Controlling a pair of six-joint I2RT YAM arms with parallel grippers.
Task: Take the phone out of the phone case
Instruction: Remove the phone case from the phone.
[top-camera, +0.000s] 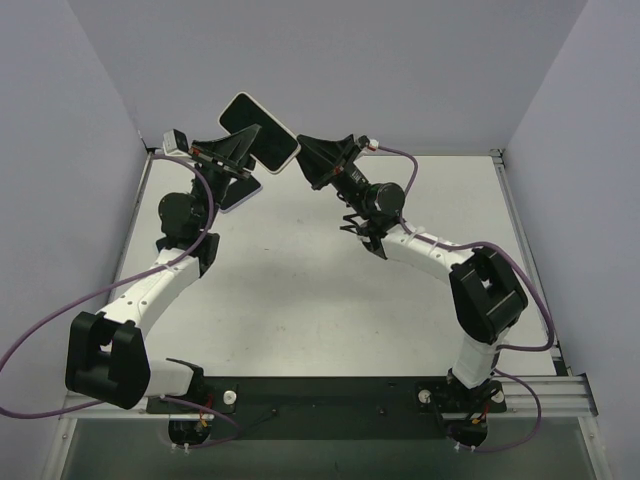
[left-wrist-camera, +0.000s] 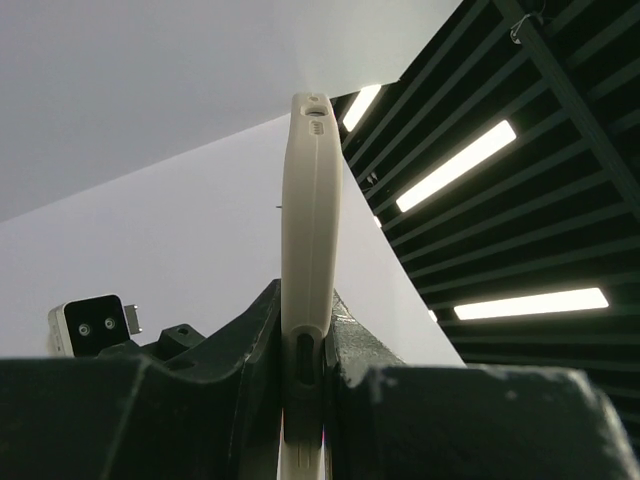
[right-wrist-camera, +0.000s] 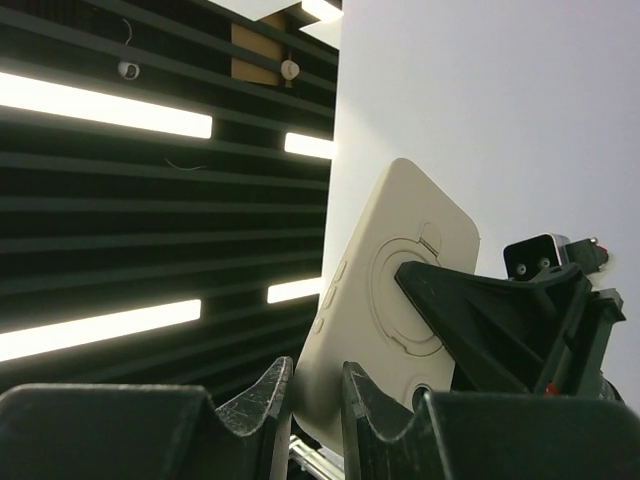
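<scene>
Top external view puts the left gripper (top-camera: 238, 150) raised above the far left part of the desk (top-camera: 300, 300). Its jaws are clenched on the phone case (top-camera: 291, 152), which hangs in the air, clear of the desk. The phone (top-camera: 255, 128) sits in the case, its dark screen tilted up toward that camera. From the left wrist we look along the cream case edge-on: it stands upright out of the left jaws, which press against its two flat sides, and a side button shows near its top end.

Just right of the phone, the right gripper (top-camera: 303, 160) meets the case's right corner. From the right wrist we see the case's cream back with a round ring moulding (right-wrist-camera: 400, 290), and one left jaw lies across it. The lower corner of the case is tucked between the right jaws, which close narrowly around it and appear to be grasping it.
</scene>
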